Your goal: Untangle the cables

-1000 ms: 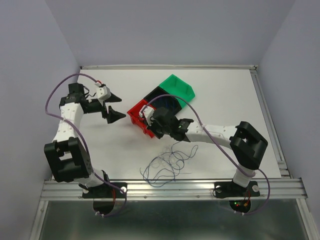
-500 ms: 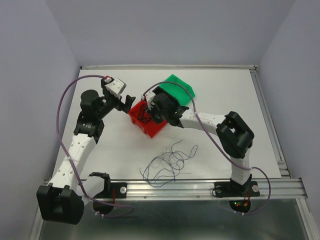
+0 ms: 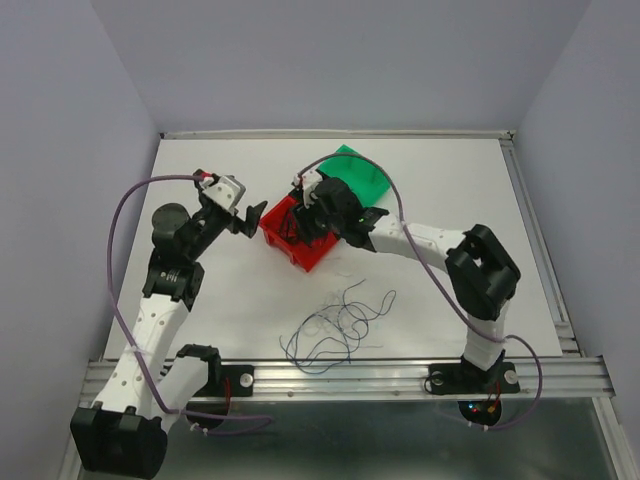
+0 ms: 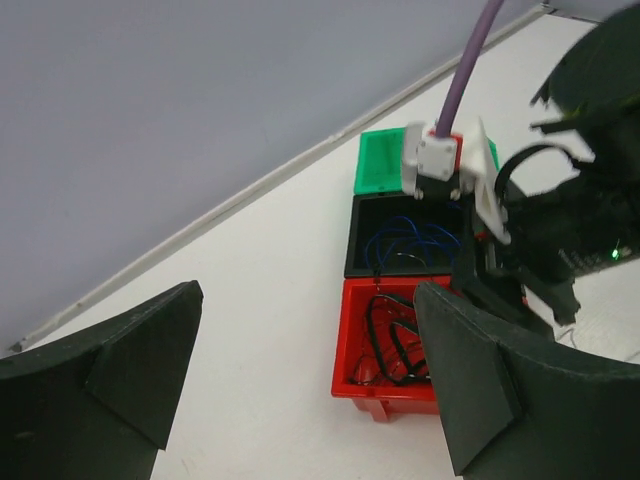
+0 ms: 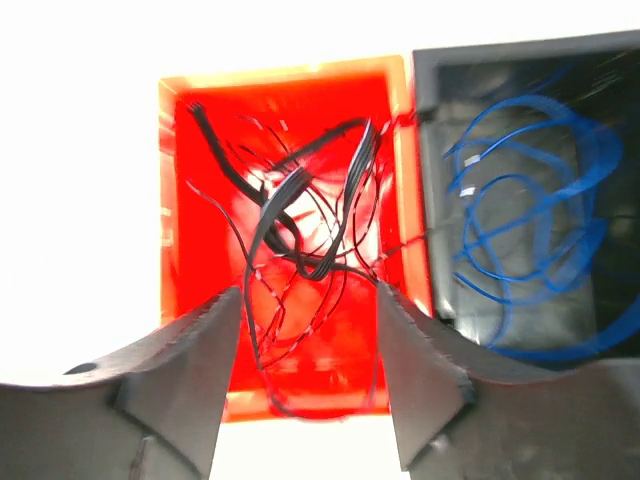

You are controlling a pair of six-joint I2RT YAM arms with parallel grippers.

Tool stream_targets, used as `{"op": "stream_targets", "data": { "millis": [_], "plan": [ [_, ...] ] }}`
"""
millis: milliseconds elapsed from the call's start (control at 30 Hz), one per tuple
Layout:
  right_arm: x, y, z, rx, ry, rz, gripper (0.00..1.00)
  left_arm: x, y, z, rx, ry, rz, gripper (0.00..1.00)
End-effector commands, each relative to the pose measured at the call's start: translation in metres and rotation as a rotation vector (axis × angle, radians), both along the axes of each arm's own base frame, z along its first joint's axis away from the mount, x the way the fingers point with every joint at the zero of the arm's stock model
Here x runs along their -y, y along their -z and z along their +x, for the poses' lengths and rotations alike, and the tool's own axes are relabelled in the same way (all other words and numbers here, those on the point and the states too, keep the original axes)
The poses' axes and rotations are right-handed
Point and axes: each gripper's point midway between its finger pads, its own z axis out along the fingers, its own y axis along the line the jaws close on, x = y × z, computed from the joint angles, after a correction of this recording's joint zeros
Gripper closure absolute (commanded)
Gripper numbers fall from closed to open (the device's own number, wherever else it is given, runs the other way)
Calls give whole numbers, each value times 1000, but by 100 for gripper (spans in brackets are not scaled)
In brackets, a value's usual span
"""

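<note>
Three bins are set touching in a row on the counter [image 3: 450, 190]: nearest bin [image 3: 300, 258], middle bin [image 4: 355, 235], farthest bin [image 3: 360, 175]. A tangle of cables [image 5: 300, 230] is contained in the nearest, further strands [image 5: 520, 220] in the middle. The right tool [image 5: 308, 292] is positioned above the nearest bin, the left tool [image 4: 309, 288] to its left. A loose clump [image 3: 335, 325] is spread before the bins, near the arm bases.

No readable text, it seems.

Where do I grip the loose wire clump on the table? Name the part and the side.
Grip the cables by the lone curl jutting out on the clump's right side, not the dense scribble nearer the front edge. Come straight down from above: the strands lie flat on the table, and that curl sits apart from the rest, so it likely pulls free.
</note>
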Motion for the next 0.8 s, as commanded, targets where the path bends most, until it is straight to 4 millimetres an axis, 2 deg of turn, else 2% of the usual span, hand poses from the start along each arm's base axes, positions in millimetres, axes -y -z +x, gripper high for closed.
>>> {"op": "stream_targets", "data": {
  "millis": [0,100,167,200,233,267,333,367,433,467,500,533,633,733,767],
  "plan": [
    [16,-100,-11,134,63,218,34,35,2,-31,35,262,68,1],
    [38,-108,-25,125,125,247,30,51,16,-49,37,403,144,1],
    [62,-108,-37,124,190,258,27,60,22,-57,56,454,190,1],
    [72,-106,-40,121,217,258,27,66,27,-61,42,473,194,1],
    [83,-87,-50,92,234,233,26,75,31,-65,43,491,204,1],
    [94,-101,-57,107,259,275,25,83,38,-66,33,505,221,1],
    [105,-96,-69,88,274,292,22,90,52,-60,9,461,279,1],
    [113,-89,-80,60,276,305,20,107,67,-65,-14,488,328,1],
    [119,-81,-93,25,275,317,20,124,85,-74,-48,537,375,1],
    [125,-76,-95,7,305,326,20,133,102,-76,-96,568,405,1],
    [133,-66,-102,-11,321,316,20,143,111,-87,-124,628,439,2],
    [137,-61,-105,-20,338,314,20,147,121,-91,-163,651,462,3],
    [158,-47,-109,-27,431,315,20,160,169,-99,-317,706,562,9],
    [168,-51,-114,-16,462,350,21,160,198,-101,-383,681,642,14],
    [170,-52,-115,-12,464,357,21,160,200,-101,-392,677,646,14]
  ]
}}
